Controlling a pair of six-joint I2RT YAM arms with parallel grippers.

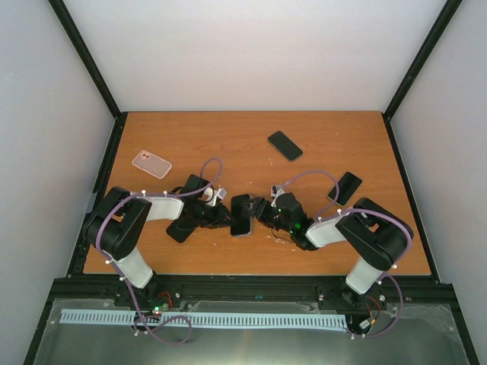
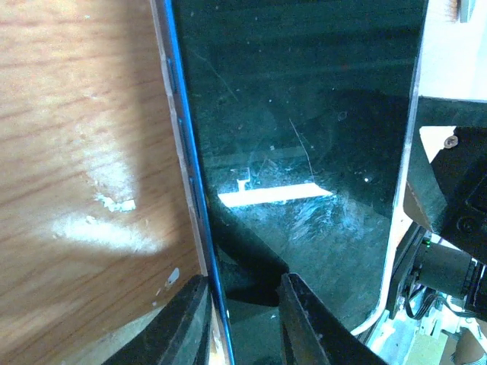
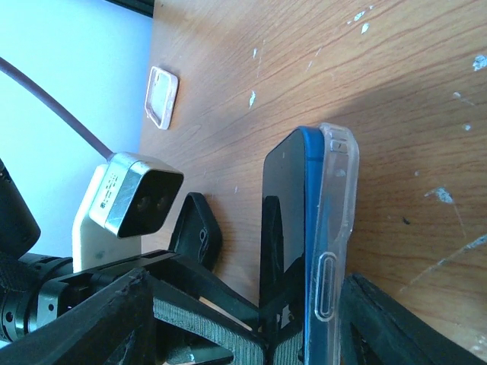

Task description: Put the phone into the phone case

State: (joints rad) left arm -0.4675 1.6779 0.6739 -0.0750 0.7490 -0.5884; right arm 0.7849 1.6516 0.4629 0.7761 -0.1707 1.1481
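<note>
The phone (image 1: 242, 215), dark-screened with a blue rim, is held roughly flat, screen up, at the middle of the table between both arms. It sits against a clear phone case (image 3: 338, 198), whose edge runs along the blue rim (image 2: 173, 114). My left gripper (image 1: 230, 218) straddles the phone's edge (image 2: 242, 304), one finger behind the case and the other on the screen (image 2: 304, 114). My right gripper (image 1: 257, 211) stands wide open around the phone (image 3: 247, 281). Its one finger (image 3: 396, 327) is close behind the case, the other far off.
Two black phones (image 1: 285, 145) (image 1: 349, 188) lie at the back right. A pink case (image 1: 151, 163) lies at the back left, also seen small in the right wrist view (image 3: 162, 97). Another dark phone (image 1: 181, 228) lies under my left forearm.
</note>
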